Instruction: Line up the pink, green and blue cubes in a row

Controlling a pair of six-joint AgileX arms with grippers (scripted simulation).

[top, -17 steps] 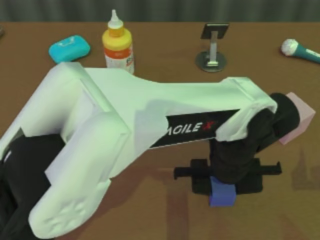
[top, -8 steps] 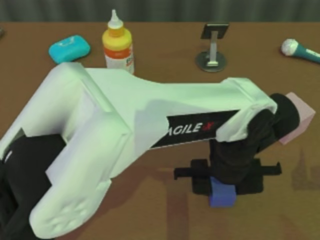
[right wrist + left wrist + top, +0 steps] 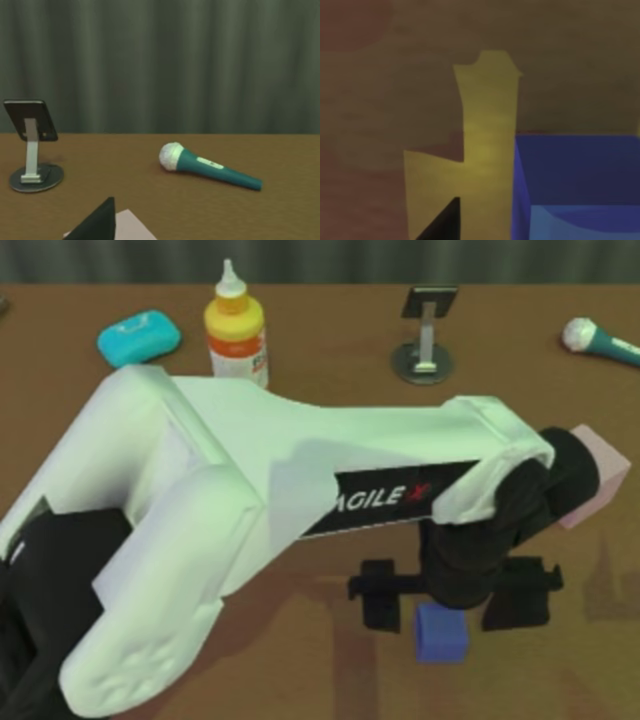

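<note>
We spread left pincer (image 3: 452, 598) fingers apart; blue cube (image 3: 441, 632) released, now resting free on table (image 3: 300, 660).

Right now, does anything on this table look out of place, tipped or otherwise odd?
Nothing is spilled or damaged. One gap: only the blue cube, between the open left gripper's fingers, and the pink cube show; no green cube is visible, possibly hidden under the arm.

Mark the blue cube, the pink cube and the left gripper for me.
blue cube (image 3: 440, 632), top view, its top face.
pink cube (image 3: 606, 473), top view, its exposed top face beside the arm.
left gripper (image 3: 455, 592), top view, midway between its open fingers.
</note>
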